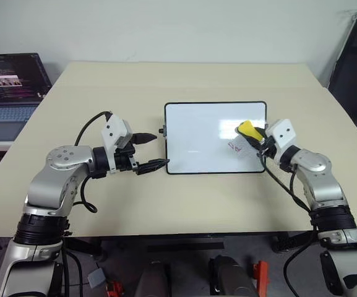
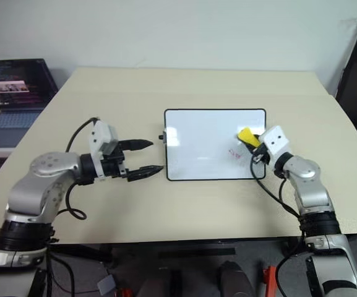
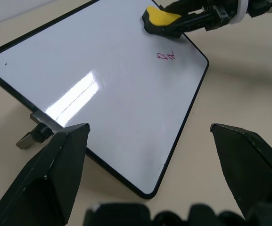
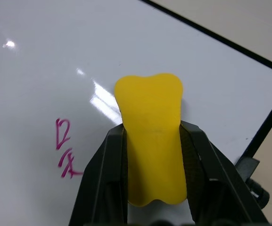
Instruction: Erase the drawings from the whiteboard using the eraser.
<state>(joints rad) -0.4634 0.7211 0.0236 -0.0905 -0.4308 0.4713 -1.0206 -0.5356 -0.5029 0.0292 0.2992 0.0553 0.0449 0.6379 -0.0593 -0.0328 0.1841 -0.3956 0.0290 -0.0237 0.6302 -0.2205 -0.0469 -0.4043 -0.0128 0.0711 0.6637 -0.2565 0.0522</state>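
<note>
Light and slightly soft by its look, the yellow eraser sits pinched mid-body in the closed right hand over the whiteboard, beside the drawings, while the left hand gapes empty.

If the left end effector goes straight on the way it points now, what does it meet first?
Most likely the whiteboard. The left end effector is open and points at the board's near short edge, beside the small black knob. Its height above the table is unclear, so it may strike the frame or slide over it.
</note>
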